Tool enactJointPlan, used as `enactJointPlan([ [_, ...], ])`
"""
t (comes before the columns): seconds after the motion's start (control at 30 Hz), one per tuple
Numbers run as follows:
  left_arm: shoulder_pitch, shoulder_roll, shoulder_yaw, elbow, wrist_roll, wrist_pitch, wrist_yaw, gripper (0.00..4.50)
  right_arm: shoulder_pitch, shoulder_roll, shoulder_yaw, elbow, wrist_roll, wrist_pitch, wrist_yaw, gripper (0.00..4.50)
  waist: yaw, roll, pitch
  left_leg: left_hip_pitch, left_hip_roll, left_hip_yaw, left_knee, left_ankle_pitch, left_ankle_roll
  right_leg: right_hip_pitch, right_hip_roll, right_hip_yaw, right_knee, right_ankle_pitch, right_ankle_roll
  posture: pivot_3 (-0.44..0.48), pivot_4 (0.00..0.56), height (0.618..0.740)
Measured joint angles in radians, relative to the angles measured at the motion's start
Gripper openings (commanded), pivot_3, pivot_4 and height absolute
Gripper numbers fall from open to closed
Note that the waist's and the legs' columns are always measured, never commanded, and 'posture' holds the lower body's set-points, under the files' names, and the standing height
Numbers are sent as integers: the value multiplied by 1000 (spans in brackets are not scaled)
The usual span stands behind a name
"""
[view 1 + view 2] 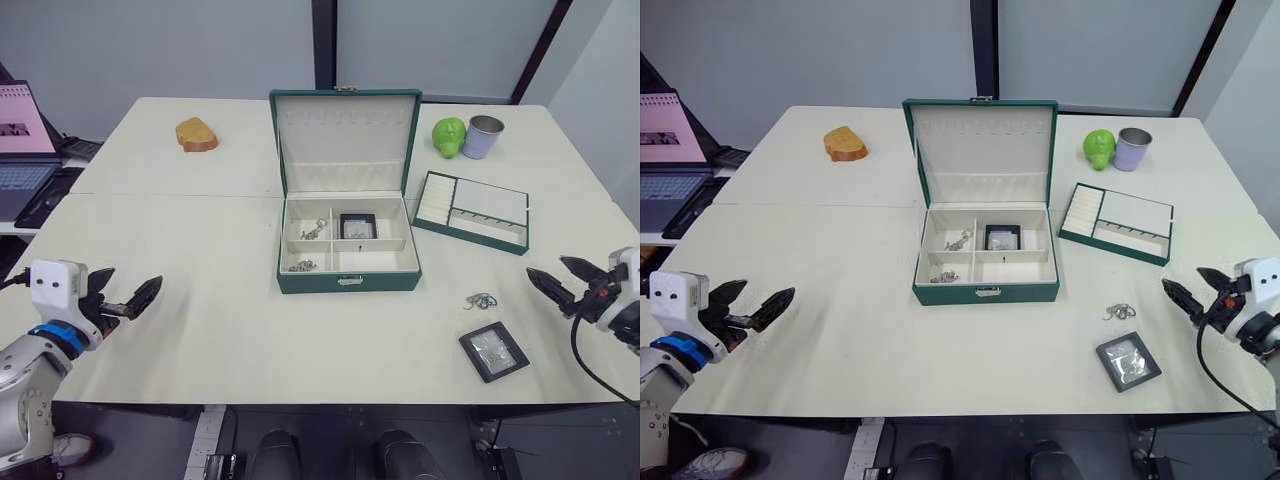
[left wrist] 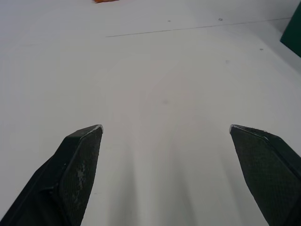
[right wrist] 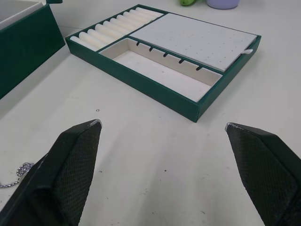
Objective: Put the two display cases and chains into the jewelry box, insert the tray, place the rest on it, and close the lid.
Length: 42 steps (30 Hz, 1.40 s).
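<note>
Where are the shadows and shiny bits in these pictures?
Left eye view: soft, even light over the table, hardly any shadows; the display case near the front edge shows a pale sheen. Right wrist view: the tray wall shades its open compartment a little.

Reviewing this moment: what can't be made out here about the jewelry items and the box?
- Chains in the jewelry box: two clumps in its left compartments, too small to count.
- Display case in the box: contents too small to identify.
- Loose chain: cut off by the right wrist view's edge and the right gripper's finger.
- Lid: details of its lining too small to make out.
</note>
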Motion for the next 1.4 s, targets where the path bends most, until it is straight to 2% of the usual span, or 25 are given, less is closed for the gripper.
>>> enactJointPlan([
  [0.2,-23,-33,-3,33,-7,-22,50,4490,10,27,0,3,-11,-35,-28,4500,0,0,0,0,0,0,0,0,0,0,0,0,0,0,0,0,150,740],
  [0.73,-23,-39,-6,31,-7,-21,52,4490,17,33,1,3,-11,-45,-38,4500,0,0,0,0,0,0,0,0,0,0,0,0,0,0,0,0,150,740],
  [0.93,-43,-36,-7,-40,-56,26,49,4490,-11,18,8,-1,-7,-28,-17,4500,0,0,0,0,0,0,0,0,0,0,0,0,0,0,0,0,150,740],
  [1.13,-107,19,-67,-193,-142,120,6,4490,-109,-57,13,-37,33,37,47,4500,0,0,0,0,0,0,0,0,0,1,0,0,0,0,0,0,150,740],
  [1.27,-143,106,-124,-282,-198,204,-43,4490,-153,-122,55,-51,59,112,120,4500,0,0,0,0,0,0,0,0,0,1,0,0,0,0,0,0,150,740],
  [1.4,-244,177,-184,-349,-261,265,-107,4490,-226,-175,115,-71,69,161,205,4500,0,0,0,0,0,0,0,0,0,1,0,0,0,0,0,0,150,740],
])
